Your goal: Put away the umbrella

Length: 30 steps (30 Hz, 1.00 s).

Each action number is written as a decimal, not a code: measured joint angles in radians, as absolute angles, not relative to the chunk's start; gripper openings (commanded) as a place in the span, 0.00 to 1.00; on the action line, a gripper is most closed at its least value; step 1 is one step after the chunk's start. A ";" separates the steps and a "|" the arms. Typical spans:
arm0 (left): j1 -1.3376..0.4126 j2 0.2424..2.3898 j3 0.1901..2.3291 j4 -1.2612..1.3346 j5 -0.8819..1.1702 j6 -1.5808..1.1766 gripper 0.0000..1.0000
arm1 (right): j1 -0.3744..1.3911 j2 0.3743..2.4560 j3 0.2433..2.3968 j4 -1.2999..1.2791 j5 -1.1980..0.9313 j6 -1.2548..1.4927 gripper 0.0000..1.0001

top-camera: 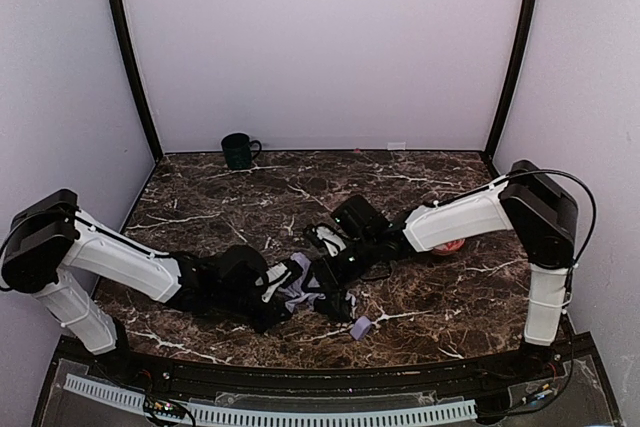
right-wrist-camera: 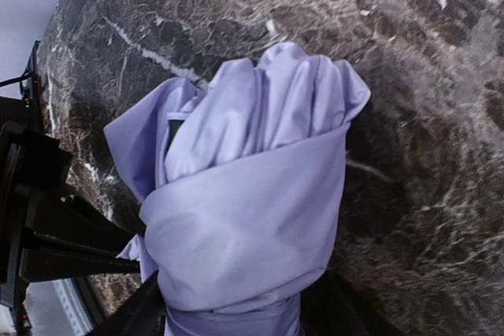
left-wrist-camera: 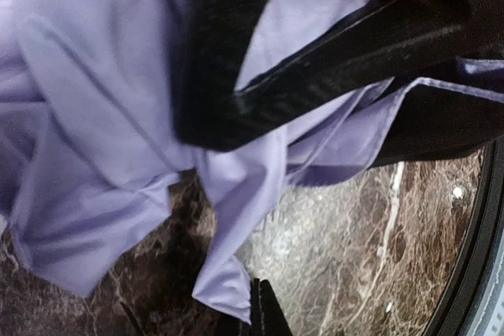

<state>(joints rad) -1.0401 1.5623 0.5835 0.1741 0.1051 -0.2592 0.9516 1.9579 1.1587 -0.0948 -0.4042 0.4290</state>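
Right gripper (top-camera: 335, 267): open at the bunched canopy of the umbrella (right-wrist-camera: 244, 194). Left gripper (top-camera: 268, 295): buried in fabric, grip cannot be told. Umbrella: on table (top-camera: 450, 297) between both, touching each. Long axis runs to handle (top-camera: 362, 327), near-right.

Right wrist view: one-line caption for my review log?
Lavender umbrella fabric, bundled and wrapped in one fold, fills the frame against the dark marble table.

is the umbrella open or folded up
Folded: the umbrella fabric is gathered and wrapped into a bundle in the right wrist view, with loose folds elsewhere.
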 measured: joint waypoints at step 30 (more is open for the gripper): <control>-1.036 1.563 0.572 0.210 0.107 -0.216 0.00 | 1.210 1.785 1.250 -0.477 0.110 0.429 1.00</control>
<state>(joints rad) -1.0359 1.5627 0.5716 0.2100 0.1066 -0.2165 1.2098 1.7847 1.2495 -0.4770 0.1101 0.4286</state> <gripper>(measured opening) 0.013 0.998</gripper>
